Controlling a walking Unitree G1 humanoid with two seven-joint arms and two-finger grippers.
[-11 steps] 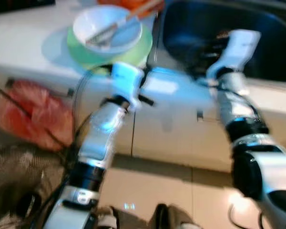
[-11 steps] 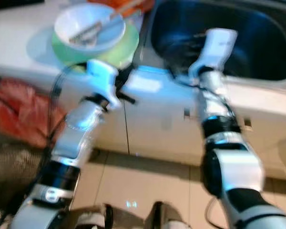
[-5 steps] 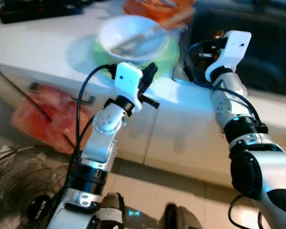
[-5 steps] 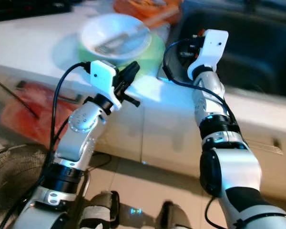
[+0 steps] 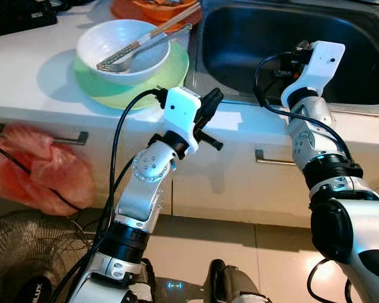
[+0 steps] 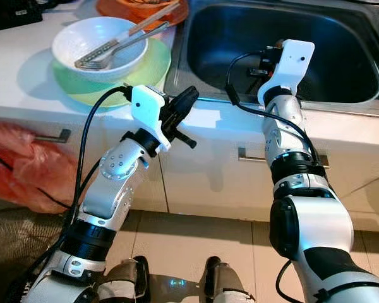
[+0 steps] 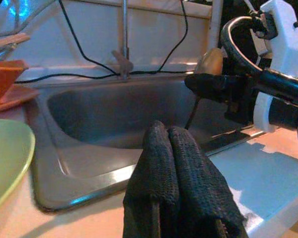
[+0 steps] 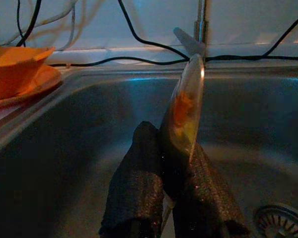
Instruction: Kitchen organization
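Spoon (image 8: 185, 111), pinched in the right claw (image 8: 170, 163), hangs over the sink (image 5: 240, 38); lowering it gently onto the basin floor would do best. Left claw (image 7: 173, 148) is closed, empty, at the surface (image 5: 25, 76) edge, beside the green plate (image 5: 164, 79) carrying a bowl (image 5: 123, 47) and fork (image 5: 117, 60).

Both arms reach forward, left hand (image 7: 181, 186) fingers pressed together, right hand (image 8: 171, 196) pinching.

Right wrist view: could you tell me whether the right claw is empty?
No, the right claw is shut on a spoon, held upright over the steel sink.
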